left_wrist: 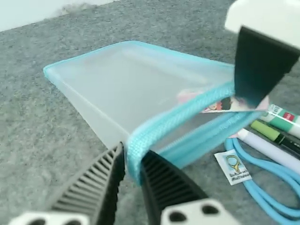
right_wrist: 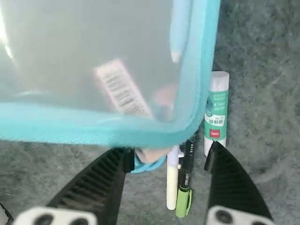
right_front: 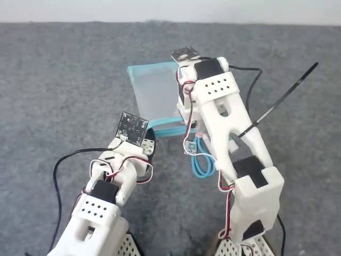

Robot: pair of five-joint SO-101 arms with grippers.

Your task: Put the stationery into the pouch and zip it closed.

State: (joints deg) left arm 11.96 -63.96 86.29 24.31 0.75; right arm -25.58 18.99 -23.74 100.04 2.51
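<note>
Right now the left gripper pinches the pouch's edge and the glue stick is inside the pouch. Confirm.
No: the glue stick lies outside the pouch on the table, per the right wrist view. The left gripper does pinch the edge.

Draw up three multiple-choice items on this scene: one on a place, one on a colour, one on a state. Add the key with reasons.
1. Where does the glue stick lie relative to the pouch?
A. inside it
B. on top of it
C. outside it, on the grey table

2. What colour is the pouch's edging?
A. teal
B. red
C. black

3. How do the left jaws stand?
A. wide open
B. shut on the pouch's edge
C. shut on a pen

Key: 1 C, the right wrist view shows it beside the pouch's edge; 2 A, every view shows a teal border; 3 B, the left wrist view shows them pinching the zip edge.
</note>
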